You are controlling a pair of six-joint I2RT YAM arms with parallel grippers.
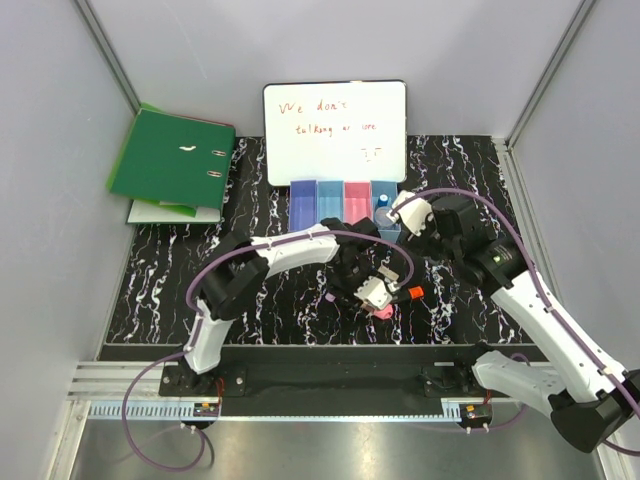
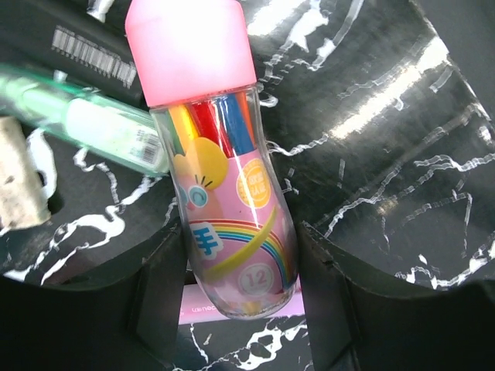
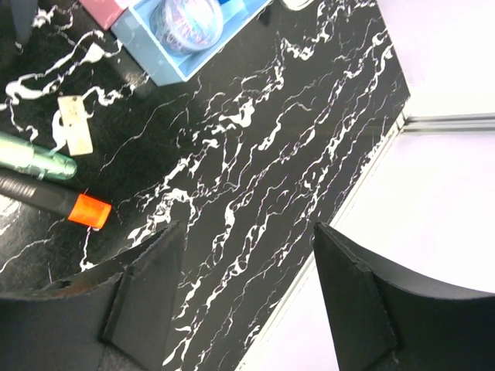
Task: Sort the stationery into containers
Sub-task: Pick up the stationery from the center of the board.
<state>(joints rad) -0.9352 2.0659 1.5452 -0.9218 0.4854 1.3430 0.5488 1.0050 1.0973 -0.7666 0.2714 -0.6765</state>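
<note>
My left gripper (image 1: 377, 298) (image 2: 241, 255) is shut on a clear pink-capped tube of coloured pens (image 2: 224, 154), low over the black marbled table; it shows pink in the top view (image 1: 383, 312). A lilac marker (image 2: 232, 307) lies under it. A green highlighter (image 2: 85, 116) (image 3: 35, 158) and an orange-capped highlighter (image 1: 413, 293) (image 3: 87, 210) lie close by. The four joined bins (image 1: 342, 203) stand at the back. My right gripper (image 1: 402, 216) (image 3: 247, 236) is open and empty beside the rightmost light blue bin (image 3: 151, 50), which holds a round bluish item (image 3: 188, 21).
A whiteboard with red writing (image 1: 335, 130) leans behind the bins. A green ring binder (image 1: 172, 160) lies at the back left. A small beige eraser (image 3: 75, 124) (image 2: 19, 174) lies near the highlighters. The table's right edge and the white wall (image 3: 433, 193) are close to my right gripper.
</note>
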